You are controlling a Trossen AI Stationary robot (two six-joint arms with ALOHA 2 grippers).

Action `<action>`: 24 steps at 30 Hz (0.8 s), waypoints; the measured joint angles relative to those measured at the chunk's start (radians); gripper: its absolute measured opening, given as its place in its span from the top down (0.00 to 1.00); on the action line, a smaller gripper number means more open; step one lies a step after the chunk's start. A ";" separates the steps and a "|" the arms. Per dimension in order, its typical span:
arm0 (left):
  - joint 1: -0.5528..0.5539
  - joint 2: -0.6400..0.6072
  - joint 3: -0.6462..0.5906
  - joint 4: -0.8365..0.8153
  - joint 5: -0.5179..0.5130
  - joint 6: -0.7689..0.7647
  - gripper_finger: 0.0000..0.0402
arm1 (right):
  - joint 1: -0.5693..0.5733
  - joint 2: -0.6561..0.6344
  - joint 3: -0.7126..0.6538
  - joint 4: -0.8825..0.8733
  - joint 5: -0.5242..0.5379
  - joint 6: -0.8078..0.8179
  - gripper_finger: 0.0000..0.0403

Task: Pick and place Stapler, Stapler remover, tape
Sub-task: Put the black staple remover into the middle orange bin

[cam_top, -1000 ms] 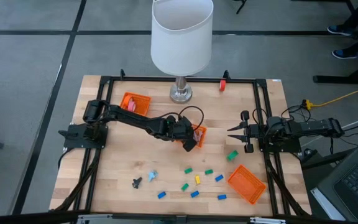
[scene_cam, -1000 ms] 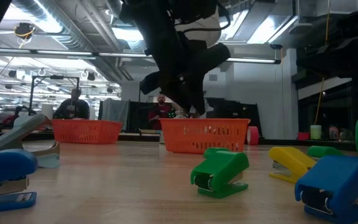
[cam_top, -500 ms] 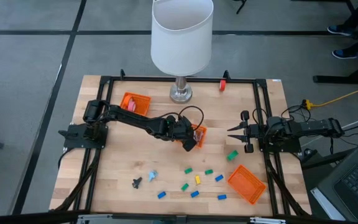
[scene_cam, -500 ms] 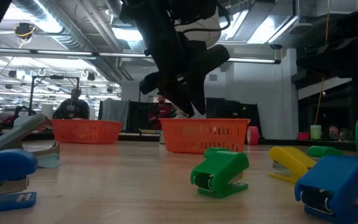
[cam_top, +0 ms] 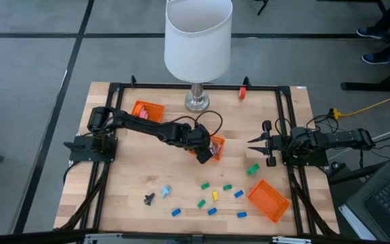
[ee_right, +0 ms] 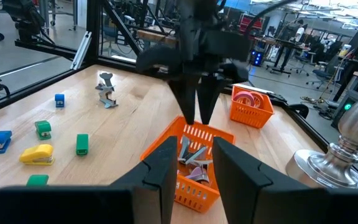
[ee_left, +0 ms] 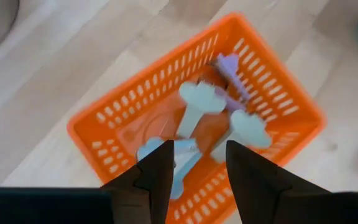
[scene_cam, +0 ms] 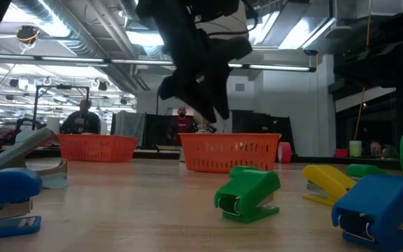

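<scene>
My left gripper [ee_left: 197,149] hangs open just above the middle orange basket [ee_left: 92,124], fingers pointing down into it with nothing between them. Several pale stapler removers [ee_left: 197,99] lie in that basket [cam_top: 217,144]. Two more removers [cam_top: 149,198] [cam_top: 166,192] lie on the wood near the front. Small blue, green and yellow staplers [cam_top: 215,195] are scattered at the near right. A pink tape roll [cam_top: 143,114] sits in the far-left basket, and a red roll [cam_top: 242,92] lies at the far edge. My right gripper [ee_right: 196,146] waits at the right, level, fingers slightly apart.
A white shade on a metal foot [cam_top: 196,102] stands at the far middle. A third orange basket [cam_top: 268,200] lies at the near right, and a green stapler [cam_top: 252,169] lies beside it. A black frame rail [cam_top: 181,87] borders the table. People sit in the room beyond.
My left gripper has drawn up slightly from the middle basket's rim and turned a little over it. The basket and the pieces on the table have stayed where they were.
</scene>
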 joint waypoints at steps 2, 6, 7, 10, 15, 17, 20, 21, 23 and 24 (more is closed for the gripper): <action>-0.001 -0.009 0.009 -0.022 0.000 0.010 0.65 | 0.000 0.000 0.000 0.000 0.000 0.000 0.74; -0.017 -0.024 0.029 -0.079 0.001 0.024 0.65 | 0.000 0.000 0.000 0.000 0.000 0.000 0.74; -0.023 -0.031 0.030 -0.113 0.002 0.025 0.65 | 0.000 0.000 0.000 0.000 0.000 0.000 0.74; -0.042 -0.043 0.040 -0.152 0.034 0.025 0.65 | 0.000 0.000 0.000 0.000 0.000 0.000 0.74; -0.095 -0.069 0.039 -0.288 0.050 0.029 0.65 | 0.000 0.002 0.000 0.000 0.000 0.000 0.74; -0.118 -0.075 0.038 -0.321 0.049 0.050 0.65 | 0.000 0.002 0.000 0.000 0.000 0.000 0.74; -0.156 -0.085 0.039 -0.423 0.048 0.107 0.65 | 0.000 0.003 0.000 0.000 0.000 0.000 0.74; -0.169 -0.085 0.039 -0.433 0.047 0.125 0.65 | 0.000 0.002 0.000 0.000 0.000 0.000 0.74; -0.199 -0.084 0.039 -0.485 0.047 0.155 0.65 | 0.000 0.003 0.000 0.001 0.000 0.000 0.74; -0.213 -0.084 0.038 -0.513 0.057 0.166 0.65 | 0.000 0.003 0.000 -0.001 0.000 0.000 0.74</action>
